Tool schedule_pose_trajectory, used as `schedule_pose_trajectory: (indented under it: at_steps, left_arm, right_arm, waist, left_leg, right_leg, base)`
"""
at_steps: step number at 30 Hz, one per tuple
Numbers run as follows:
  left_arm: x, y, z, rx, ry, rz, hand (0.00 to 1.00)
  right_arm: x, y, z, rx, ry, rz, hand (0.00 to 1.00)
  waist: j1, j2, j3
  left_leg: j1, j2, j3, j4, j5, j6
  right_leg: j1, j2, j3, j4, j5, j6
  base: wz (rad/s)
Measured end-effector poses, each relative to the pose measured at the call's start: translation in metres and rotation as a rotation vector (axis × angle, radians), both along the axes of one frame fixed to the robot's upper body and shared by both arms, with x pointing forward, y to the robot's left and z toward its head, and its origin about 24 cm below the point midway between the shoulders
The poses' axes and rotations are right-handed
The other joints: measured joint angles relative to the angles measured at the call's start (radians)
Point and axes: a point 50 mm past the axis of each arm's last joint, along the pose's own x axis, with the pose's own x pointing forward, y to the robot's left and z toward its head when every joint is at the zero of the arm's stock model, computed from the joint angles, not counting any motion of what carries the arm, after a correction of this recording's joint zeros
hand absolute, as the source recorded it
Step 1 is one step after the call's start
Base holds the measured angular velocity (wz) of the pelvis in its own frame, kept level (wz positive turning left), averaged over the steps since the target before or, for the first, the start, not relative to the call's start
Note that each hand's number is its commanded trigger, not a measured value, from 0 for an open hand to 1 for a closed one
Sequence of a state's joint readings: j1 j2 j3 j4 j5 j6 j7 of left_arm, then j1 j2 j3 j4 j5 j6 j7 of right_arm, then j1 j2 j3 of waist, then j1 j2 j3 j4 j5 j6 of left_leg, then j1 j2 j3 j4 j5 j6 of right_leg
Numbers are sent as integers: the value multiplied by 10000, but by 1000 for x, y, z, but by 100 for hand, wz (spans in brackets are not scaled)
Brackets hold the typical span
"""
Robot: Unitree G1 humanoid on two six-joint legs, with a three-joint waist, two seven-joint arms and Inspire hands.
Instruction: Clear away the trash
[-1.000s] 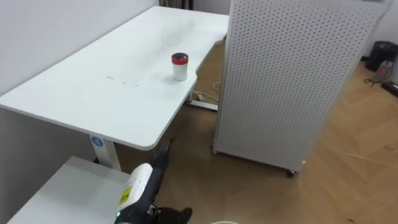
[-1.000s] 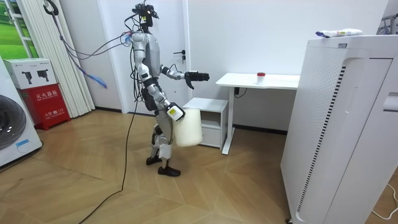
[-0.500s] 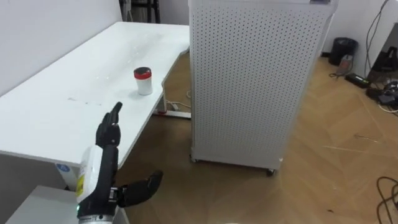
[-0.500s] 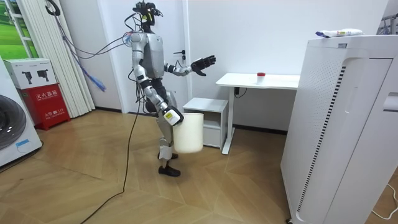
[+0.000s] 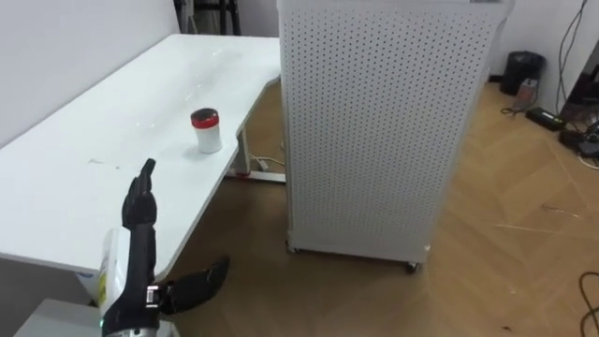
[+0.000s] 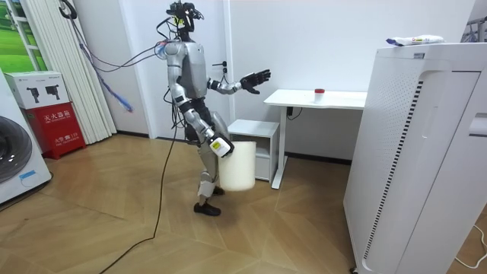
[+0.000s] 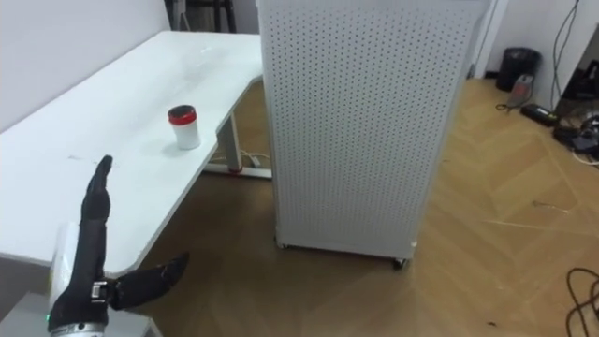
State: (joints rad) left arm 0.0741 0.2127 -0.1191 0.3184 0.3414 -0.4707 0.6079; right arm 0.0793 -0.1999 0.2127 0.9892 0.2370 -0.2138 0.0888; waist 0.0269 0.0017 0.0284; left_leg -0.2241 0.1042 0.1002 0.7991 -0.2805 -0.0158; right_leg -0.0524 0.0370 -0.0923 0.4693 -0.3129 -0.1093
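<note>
Cup (image 5: 207,130) with a red lid, likely the garbage, stands upright on the desk (image 5: 75,178) near its curved front edge, untouched. The left hand (image 5: 140,220) hovers above the desk's near end, flat and spread, holding nothing (well short of the cup). In the room view the right hand (image 6: 220,145) hangs low in front of the desk at the rim of 1 white bin (image 6: 237,164); it clamps that rim. A hurried reach could tip the cup off the edge; the bin might bump the desk's leg.
</note>
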Motion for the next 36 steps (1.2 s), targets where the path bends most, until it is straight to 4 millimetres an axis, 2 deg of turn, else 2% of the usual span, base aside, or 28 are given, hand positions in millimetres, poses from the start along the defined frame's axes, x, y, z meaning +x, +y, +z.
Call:
schedule_pose_trajectory:
  at_steps: [2,3,4,5,6,7,9,11,13,15,16,17,18,19,20,21,22,23,25,26,27,29,30,31,32,33,36]
  left_arm:
    - [-1,2,-1,-145,-23,257,0]
    - [-1,4,0,-142,-68,359,0]
    - [0,5,0,-142,-111,369,0]
    - [0,5,0,-137,-104,369,0]
    - [-1,5,0,-128,-105,401,0]
    - [0,7,1,-128,-138,480,0]
    - [-1,8,1,-157,-145,567,0]
    - [-1,10,1,-162,-175,630,0]
    - [0,16,5,-140,-341,866,0]
    - [1,18,8,-106,-447,943,0]
    - [2,18,9,-110,-510,955,0]
    - [2,18,10,-104,-546,971,0]
    - [2,19,10,-76,-606,1050,0]
    - [3,18,11,-43,-682,1102,0]
    - [3,18,12,-53,-729,1101,0]
    - [5,17,13,-76,-829,1117,0]
    - [6,17,14,-82,-885,1154,0]
    - [6,17,13,-90,-875,1199,0]
    - [4,21,11,-294,-842,1506,0]
    - [4,21,12,-321,-862,1527,0]
    - [5,22,11,-400,-843,1555,0]
    - [4,23,8,-447,-667,1582,0]
    - [4,23,5,-496,-530,1591,0]
    - [3,21,2,-486,-347,1528,0]
    - [3,21,3,-473,-356,1517,0]
    - [4,21,3,-444,-341,1537,0]
    - [4,19,0,-371,-22,1439,0]
  right_arm:
    - [0,-2,0,-160,32,-125,100]
    - [0,-2,0,-231,31,-164,100]
    - [0,-3,0,-311,50,-206,100]
    - [-1,-4,0,-335,88,-218,100]
    - [-2,-4,-1,-345,192,-229,100]
    - [-4,-5,-1,-351,254,-235,100]
    - [-5,-7,-1,-416,262,-263,100]
    - [-3,-8,0,-513,151,-300,100]
    - [-1,-6,1,-510,44,-291,100]
    - [-1,-6,1,-491,55,-314,100]
    - [0,-6,2,-437,21,-421,100]
    - [1,-6,2,-411,-10,-447,100]
    - [3,-5,3,-413,-99,-422,100]
    - [5,-5,5,-461,-204,-425,100]
    - [6,-6,5,-481,-238,-422,100]
    - [8,-7,7,-510,-306,-405,100]
    - [9,-8,8,-552,-358,-400,100]
    - [9,-9,8,-552,-358,-416,100]
    - [12,-8,10,-483,-479,-386,100]
    - [12,-8,10,-446,-474,-354,100]
    - [13,-6,9,-369,-456,-259,100]
    - [12,-4,9,-332,-426,-113,100]
    - [12,-3,9,-337,-426,-104,100]
    - [10,-3,8,-441,-341,-16,100]
    - [11,-3,8,-514,-363,123,100]
    - [15,-3,10,-585,-449,259,100]
    - [14,-4,10,-492,-378,390,100]
  waist:
    - [196,-17,-5]
    - [299,-52,-2]
    - [279,-52,-11]
    - [284,-65,-18]
    - [334,-82,-100]
    - [321,-209,-217]
    - [366,-340,-231]
    - [494,-351,-228]
    - [581,-338,-233]
    - [582,-314,-238]
    - [643,-268,-242]
    - [637,-267,-235]
    - [619,-292,-227]
    - [558,-328,-188]
    - [523,-334,-173]
    - [560,-277,-150]
    - [601,-138,-130]
    - [598,-41,-108]
    - [643,307,-82]
    - [630,314,-81]
    - [630,277,-90]
    - [577,164,-114]
    - [495,111,-117]
    - [390,109,-172]
    - [424,87,-190]
    - [489,98,-180]
    - [536,-9,-180]
  left_leg:
    - [-592,-305,-47,-1005,80,-109]
    - [-891,-500,-103,-2183,351,-243]
    - [-1171,-673,-250,-3296,843,-186]
    - [-1253,-717,-289,-3662,1265,-73]
    - [-1310,-857,-429,-4081,1941,7]
    - [-1185,-1043,-481,-4160,2327,218]
    - [-1122,-1196,-435,-3791,2450,499]
    - [-1145,-1211,-338,-3264,1953,559]
    - [-1145,-1176,-142,-2486,1222,628]
    - [-1097,-1206,15,-2093,771,736]
    - [-1037,-1218,115,-1919,481,787]
    - [-999,-1262,146,-1897,358,837]
    - [-807,-1410,265,-1879,117,944]
    - [-592,-1639,352,-1826,-26,1086]
    - [-466,-1736,359,-1824,-116,1149]
    - [-253,-1856,331,-1835,-307,1232]
    - [-64,-1860,251,-1847,-483,1301]
    - [50,-1850,145,-1912,-540,1320]
    - [334,-1796,-338,-2317,-525,1298]
    - [410,-1773,-367,-2459,-489,1294]
    - [564,-1765,-454,-2693,-429,1256]
    - [782,-1756,-636,-2856,-414,1200]
    - [871,-1765,-892,-2827,-488,1073]
    - [963,-1676,-1130,-2876,-492,993]
    - [968,-1623,-1167,-2928,-476,931]
    - [954,-1491,-1254,-3027,-423,829]
    - [1315,-1288,-1270,-3572,-303,625]
  right_leg:
    - [45,-117,99,-6,-53,-37]
    - [85,-182,143,-17,-161,6]
    - [110,-204,95,-8,-333,69]
    - [131,-213,107,6,-424,97]
    - [237,-273,134,52,-632,191]
    - [298,-392,123,89,-825,328]
    - [563,-545,81,-78,-991,481]
    - [866,-664,-32,-360,-1005,542]
    - [1235,-784,18,-446,-1156,779]
    - [1376,-905,6,-155,-1264,963]
    - [1323,-1031,-65,356,-1335,1093]
    - [1207,-1135,-179,743,-1364,1147]
    - [858,-1455,-321,1885,-1366,1209]
    - [561,-1851,-452,3028,-1184,1460]
    - [448,-2014,-496,3489,-1037,1604]
    - [167,-2193,-520,4260,-632,1714]
    - [-68,-2282,-570,4859,-87,1771]
    - [-133,-2289,-613,5004,-19,1776]
    - [-879,-2250,-746,4865,-616,1726]
    - [-1084,-2255,-716,4583,-726,1756]
    - [-1406,-2268,-641,3745,-798,1787]
    - [-1583,-2190,-450,1891,-630,1791]
    - [-1561,-2096,-465,1043,295,1782]
    - [-1333,-1959,-555,750,324,1775]
    - [-1224,-1843,-599,600,323,1735]
    - [-1068,-1687,-711,310,419,1584]
    - [-601,-1407,-762,-347,495,1506]
  base:
    - [-31]
    - [-13]
    - [0]
    - [5]
    - [5]
    - [6]
    - [-3]
    - [-21]
    - [-26]
    - [-10]
    - [-9]
    - [-7]
    - [9]
    - [16]
    - [23]
    - [14]
    - [7]
    - [0]
    - [3]
    - [15]
    - [24]
    - [36]
    - [62]
    - [51]
    - [33]
    - [11]
    - [10]
